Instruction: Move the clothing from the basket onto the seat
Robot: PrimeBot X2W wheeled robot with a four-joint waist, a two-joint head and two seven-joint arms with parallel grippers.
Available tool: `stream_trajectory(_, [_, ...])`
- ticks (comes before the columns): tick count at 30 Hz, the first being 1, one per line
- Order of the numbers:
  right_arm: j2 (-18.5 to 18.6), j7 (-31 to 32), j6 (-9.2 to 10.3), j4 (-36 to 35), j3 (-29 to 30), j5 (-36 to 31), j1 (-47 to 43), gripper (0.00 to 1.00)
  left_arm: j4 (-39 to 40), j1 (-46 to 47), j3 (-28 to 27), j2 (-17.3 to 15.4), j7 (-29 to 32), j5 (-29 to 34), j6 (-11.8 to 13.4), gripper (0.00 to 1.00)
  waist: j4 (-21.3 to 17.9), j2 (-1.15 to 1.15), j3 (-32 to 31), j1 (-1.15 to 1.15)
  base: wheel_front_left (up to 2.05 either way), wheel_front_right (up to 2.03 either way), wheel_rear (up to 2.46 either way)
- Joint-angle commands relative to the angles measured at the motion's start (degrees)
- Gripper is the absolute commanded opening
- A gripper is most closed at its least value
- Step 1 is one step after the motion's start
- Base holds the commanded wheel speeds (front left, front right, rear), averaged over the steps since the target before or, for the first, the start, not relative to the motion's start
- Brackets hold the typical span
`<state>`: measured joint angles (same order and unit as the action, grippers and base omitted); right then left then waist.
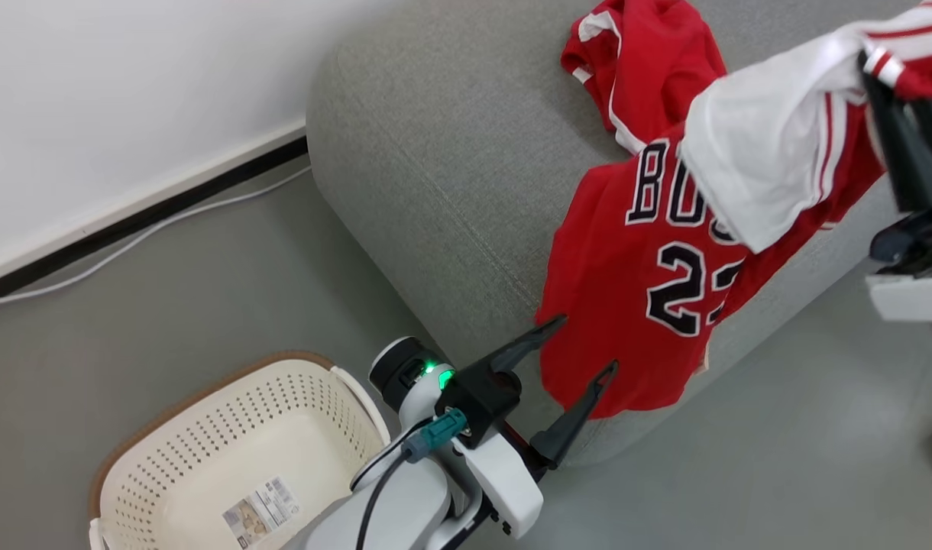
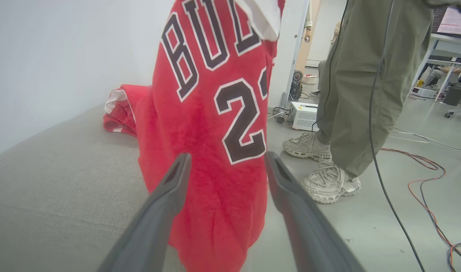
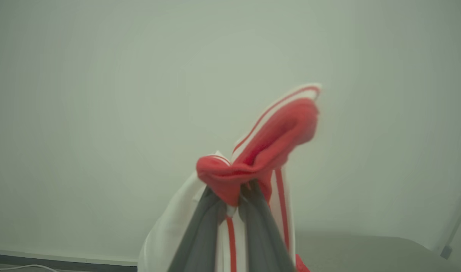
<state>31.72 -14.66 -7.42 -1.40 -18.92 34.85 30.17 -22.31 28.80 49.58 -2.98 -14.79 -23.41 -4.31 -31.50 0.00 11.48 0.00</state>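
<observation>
The red jersey [image 1: 634, 290] with black numbers hangs down over the front edge of the grey seat [image 1: 435, 153]. My right gripper [image 1: 875, 69] is shut on its red-and-white trimmed top [image 3: 260, 151], high at the right. My left gripper [image 1: 586, 344] is open, its fingers either side of the jersey's [image 2: 208, 113] lower part without gripping it. A second red piece [image 1: 642, 61] with white trim lies crumpled on the seat [image 2: 56, 189] behind. The cream basket [image 1: 206, 428] stands on the floor at the lower left, holding just its paper label [image 1: 261, 510].
A person's legs [image 2: 351, 94] and pale shoes [image 2: 328, 181] stand on the floor just past the seat's end. Cables [image 2: 423, 181] and a white box [image 2: 304, 115] lie beyond. A white wall [image 1: 130, 92] with a white cable [image 1: 145, 237] along its base borders the left.
</observation>
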Motion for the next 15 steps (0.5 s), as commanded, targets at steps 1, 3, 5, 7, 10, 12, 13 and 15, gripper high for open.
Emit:
stream_trajectory(1, [2.42, -0.34, -0.07, -0.79, 0.25, -0.32, 2.12, 0.0, 1.69, 2.53, -0.84, 0.1, -0.2, 0.61, 0.84, 1.0, 0.2, 0.0, 1.45, 0.0, 0.0, 0.0, 0.0])
stream_trajectory(3, [4.68, -0.34, -0.07, 0.17, 1.9, -0.25, 4.74, 0.0, 2.03, 3.28, 1.41, 0.1, -0.2, 0.42, 1.82, 1.0, 1.46, 0.0, 3.92, 0.0, 0.0, 0.0, 0.0])
stream_trajectory(5, [6.68, -0.34, -0.07, 0.89, 3.04, -0.62, 6.56, 0.0, 1.98, 4.13, 3.18, 0.1, -0.21, 0.05, 2.78, 1.0, 2.39, 0.0, 5.84, 0.0, 0.0, 0.0, 0.0])
stream_trajectory(7, [8.73, -0.34, -0.07, 1.55, 4.14, -1.13, 8.55, 0.0, 1.71, 5.15, 5.13, 0.1, -0.21, -0.46, 3.8, 1.0, 3.41, 0.0, 7.84, 0.0, 0.0, 0.0, 0.0])
stream_trajectory(10, [11.97, -0.34, -0.07, 2.67, 5.67, -1.93, 11.59, 0.0, 1.5, 6.89, 8.17, 0.1, -0.21, -1.35, 5.32, 1.0, 5.0, 0.0, 10.67, 0.0, 0.0, 0.0, 0.0])
stream_trajectory(12, [14.05, -0.34, -0.07, 3.98, 6.66, -2.51, 13.55, 0.0, 1.47, 8.13, 10.01, 0.1, -0.21, -1.98, 6.4, 1.0, 6.04, 0.0, 12.36, 0.0, 0.0, 0.0, 0.0])
stream_trajectory(13, [14.97, -0.34, -0.07, 4.58, 7.09, -2.57, 14.55, 0.0, 1.56, 8.74, 10.9, 0.1, -0.21, -2.28, 6.9, 1.0, 6.58, 0.0, 13.12, 0.0, 0.0, 0.0, 0.0])
stream_trajectory(15, [17.03, -0.34, -0.07, 6.13, 7.85, -2.95, 16.82, 0.0, 1.85, 9.88, 12.47, 0.1, -0.21, -2.93, 7.9, 1.0, 7.6, 0.0, 14.57, 0.0, 0.0, 0.0, 0.0])
